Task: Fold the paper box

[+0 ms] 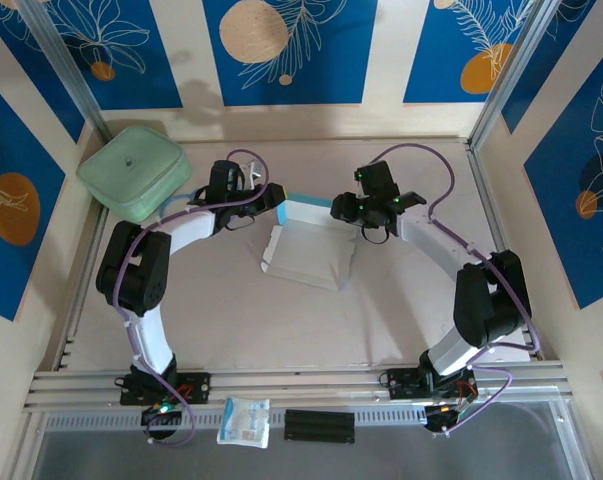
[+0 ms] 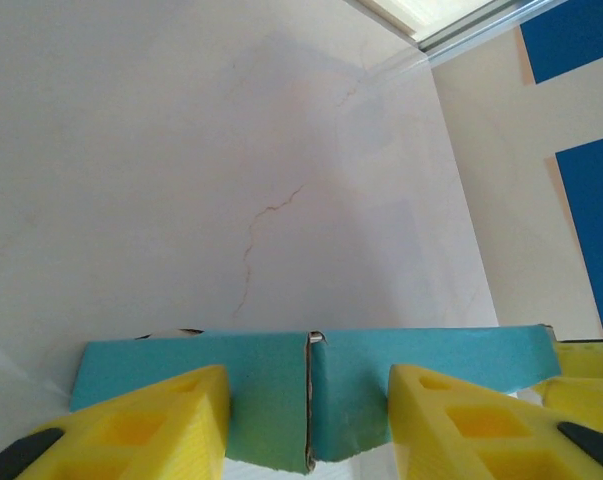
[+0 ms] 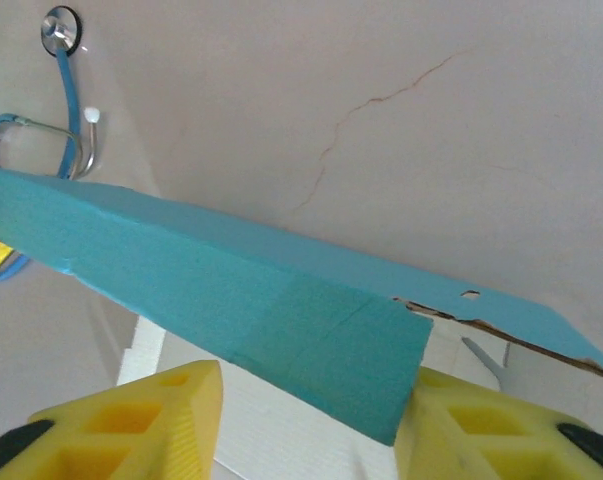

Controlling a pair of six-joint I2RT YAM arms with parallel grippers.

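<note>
The paper box (image 1: 303, 255) lies at the table's middle, white inside facing up, with its far light blue wall (image 1: 307, 210) raised. My left gripper (image 1: 273, 200) is at the wall's left end and my right gripper (image 1: 343, 208) at its right end. In the left wrist view the blue wall (image 2: 261, 370), with a seam between two flaps, runs across behind my left gripper (image 2: 306, 400), whose jaws stand apart. In the right wrist view the wall's end flap (image 3: 321, 340) sits between the spread jaws of my right gripper (image 3: 311, 400); the right finger (image 3: 461, 420) touches its corner.
A pale green rounded case (image 1: 134, 172) rests at the back left, with a blue-tubed stethoscope (image 3: 66, 90) beside it. A small clear-white packet (image 1: 244, 421) and a black strip (image 1: 319, 425) lie on the front rail. Aluminium rails edge the table.
</note>
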